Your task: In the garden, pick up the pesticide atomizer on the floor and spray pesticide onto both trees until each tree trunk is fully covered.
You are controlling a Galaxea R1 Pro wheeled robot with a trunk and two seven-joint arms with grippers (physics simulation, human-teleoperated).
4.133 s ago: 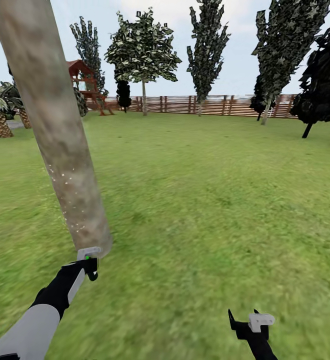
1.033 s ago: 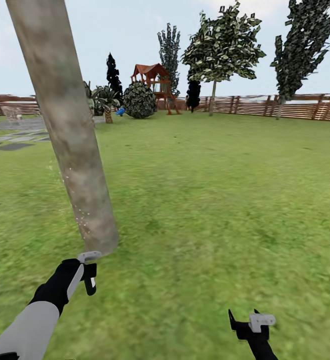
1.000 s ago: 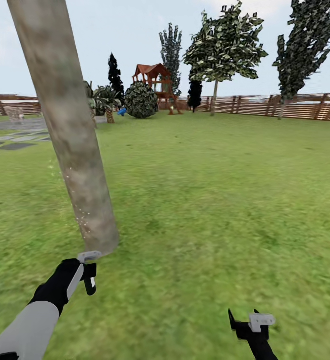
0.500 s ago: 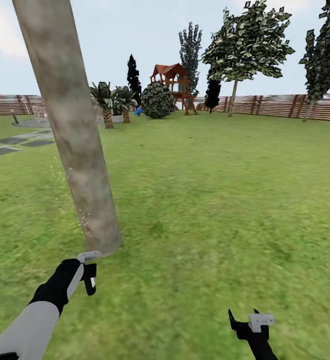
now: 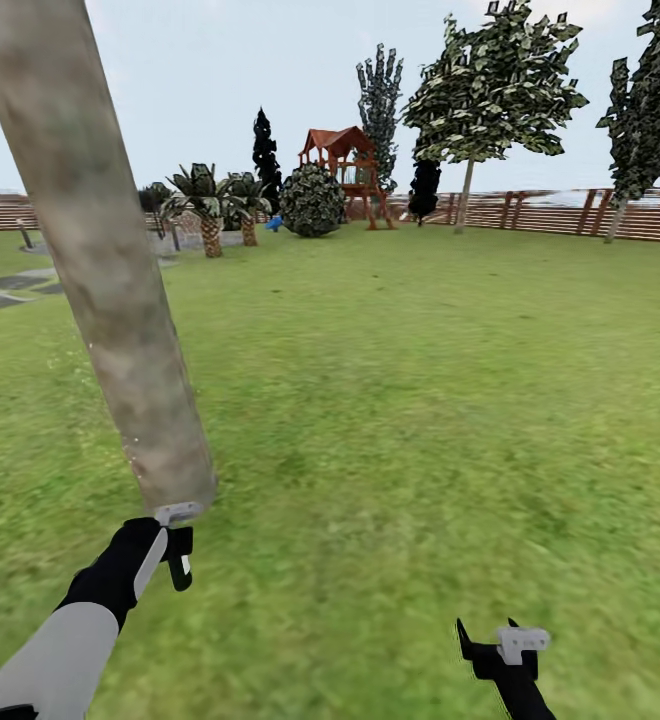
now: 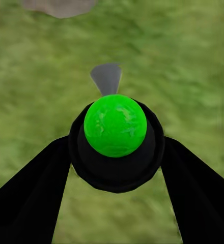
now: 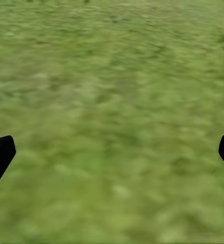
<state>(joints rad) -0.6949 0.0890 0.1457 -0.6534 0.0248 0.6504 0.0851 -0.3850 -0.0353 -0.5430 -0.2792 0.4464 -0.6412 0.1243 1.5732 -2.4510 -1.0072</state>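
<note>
Your head view opens on the garden's lawn (image 5: 420, 400), green grass running out to the brown slat fence (image 5: 560, 212) at about 1 o'clock. The biggest thing near you is the tree trunk (image 5: 100, 260), a thick mottled beige-grey column leaning from the picture's 11 o'clock corner down to its foot in the grass, just above your left gripper (image 5: 178, 545). A few whitish specks of pesticide (image 5: 130, 440) dot the lower bark. Farther off, a leafy tree (image 5: 495, 80) with a pale stem stands at 1 o'clock by the fence, a red-roofed play tower (image 5: 345, 160) and a round bush (image 5: 312, 200) at 12 o'clock, small palms (image 5: 205, 200) at 11 o'clock. Your left gripper is clamped around the pesticide atomizer (image 6: 115, 132), whose black body with green cap sits squeezed between the dark fingers (image 6: 30, 193) in the left wrist view, its grey nozzle pointing toward the trunk's base. Your right gripper (image 5: 505, 645), at 5 o'clock, hangs over bare grass with its fingertips (image 7: 0, 155) spread wide apart, holding nothing.
</note>
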